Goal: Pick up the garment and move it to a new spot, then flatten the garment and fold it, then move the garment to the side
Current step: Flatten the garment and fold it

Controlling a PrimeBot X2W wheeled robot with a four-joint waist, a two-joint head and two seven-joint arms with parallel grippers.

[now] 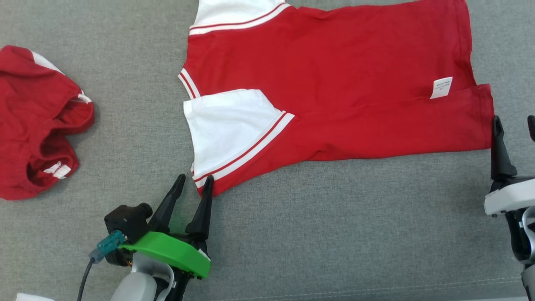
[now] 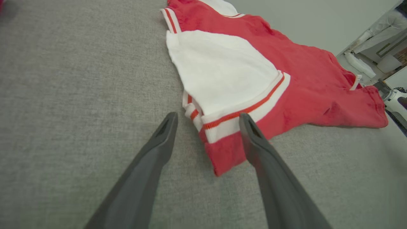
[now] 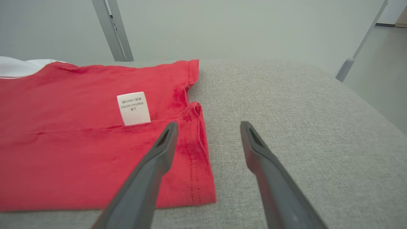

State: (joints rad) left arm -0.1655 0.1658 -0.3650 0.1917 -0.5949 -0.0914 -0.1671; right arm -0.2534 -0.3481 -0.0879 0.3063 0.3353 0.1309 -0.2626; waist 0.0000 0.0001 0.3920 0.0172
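Note:
The garment [image 1: 334,79] is a red shirt with white, red-striped sleeves, lying mostly flat on the grey surface with its near long edge folded over onto itself. A white care label [image 1: 441,87] shows near its hem. My left gripper [image 1: 195,181] stands open at the folded sleeve corner [image 2: 222,152], which lies between the fingers. My right gripper [image 1: 514,124] is open at the hem corner [image 3: 194,165]; its left finger [image 3: 162,149] is over the red cloth and the other over bare surface. Neither holds anything.
A second red garment [image 1: 37,121] lies crumpled at the far left of the grey padded surface [image 1: 334,234]. Metal frame posts [image 3: 111,28] stand behind the surface's far edge, with floor beyond its right side.

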